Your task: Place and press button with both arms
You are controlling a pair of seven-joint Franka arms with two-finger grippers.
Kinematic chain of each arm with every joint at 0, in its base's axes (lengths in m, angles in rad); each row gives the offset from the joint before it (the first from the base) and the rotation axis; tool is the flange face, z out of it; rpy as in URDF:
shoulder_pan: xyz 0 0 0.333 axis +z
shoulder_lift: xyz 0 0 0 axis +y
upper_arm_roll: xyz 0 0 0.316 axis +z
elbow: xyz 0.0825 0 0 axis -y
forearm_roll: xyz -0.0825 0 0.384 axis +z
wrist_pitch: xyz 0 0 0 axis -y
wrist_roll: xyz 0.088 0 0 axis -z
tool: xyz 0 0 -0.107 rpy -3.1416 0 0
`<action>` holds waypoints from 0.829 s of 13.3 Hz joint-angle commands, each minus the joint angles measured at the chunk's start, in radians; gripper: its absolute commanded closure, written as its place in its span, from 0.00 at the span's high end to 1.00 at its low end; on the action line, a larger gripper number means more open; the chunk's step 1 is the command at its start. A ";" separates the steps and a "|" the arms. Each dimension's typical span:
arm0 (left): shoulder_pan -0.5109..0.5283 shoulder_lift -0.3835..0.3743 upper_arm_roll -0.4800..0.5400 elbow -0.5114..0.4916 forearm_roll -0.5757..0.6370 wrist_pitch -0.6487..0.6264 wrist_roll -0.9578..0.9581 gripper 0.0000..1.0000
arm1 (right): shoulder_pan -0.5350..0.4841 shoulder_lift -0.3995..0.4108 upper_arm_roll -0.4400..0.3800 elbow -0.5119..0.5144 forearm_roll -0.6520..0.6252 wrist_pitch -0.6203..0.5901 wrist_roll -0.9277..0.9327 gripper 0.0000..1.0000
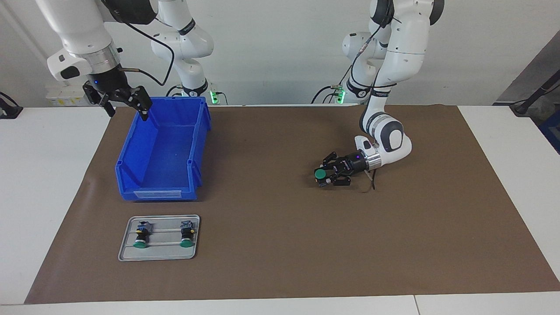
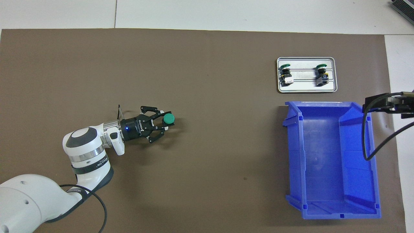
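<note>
Overhead view shows a brown mat [image 2: 207,97] covering most of a white table [image 2: 226,13], whose bare surface runs as a pale strip along the top of the frame and down the right edge. At the left centre of that frame the left gripper [image 2: 163,124] lies low over the mat, pointing toward the frame's right, its fingers closed on the button [image 2: 168,119], whose round green cap faces upward. In the facing view the same button [image 1: 320,174] sits right of centre, held between the left gripper's [image 1: 326,177] fingertips just above the mat [image 1: 280,245], with the white left arm [image 1: 385,144] bending down to it from the upper right. A blue bin [image 1: 162,148] stands at the left of centre in that view, and in the lower left lies a grey metal tray [image 1: 159,238] holding two more green-capped buttons [image 1: 141,236], apart from each other and lying on their sides. The right gripper [image 1: 127,105] hangs in the upper left of the facing view, high over the bin's end nearest the tray, jaws spread wide and holding nothing. A pale wall [image 1: 280,52] fills the top of the facing view, with black cables and small green lights at the arms' bases.
</note>
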 commanded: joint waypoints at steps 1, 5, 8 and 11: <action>0.004 0.006 0.006 -0.004 -0.003 -0.020 0.024 0.01 | 0.003 -0.010 -0.005 -0.014 0.003 -0.006 -0.020 1.00; 0.004 0.006 0.006 -0.004 -0.003 -0.020 0.024 0.18 | 0.003 -0.010 -0.005 -0.014 0.003 -0.006 -0.020 1.00; 0.004 0.006 0.008 -0.006 -0.002 -0.020 0.024 0.34 | 0.003 -0.010 -0.005 -0.014 0.003 -0.007 -0.020 1.00; 0.015 0.006 0.006 -0.006 0.015 -0.020 0.027 0.50 | 0.003 -0.010 -0.005 -0.014 0.003 -0.009 -0.020 1.00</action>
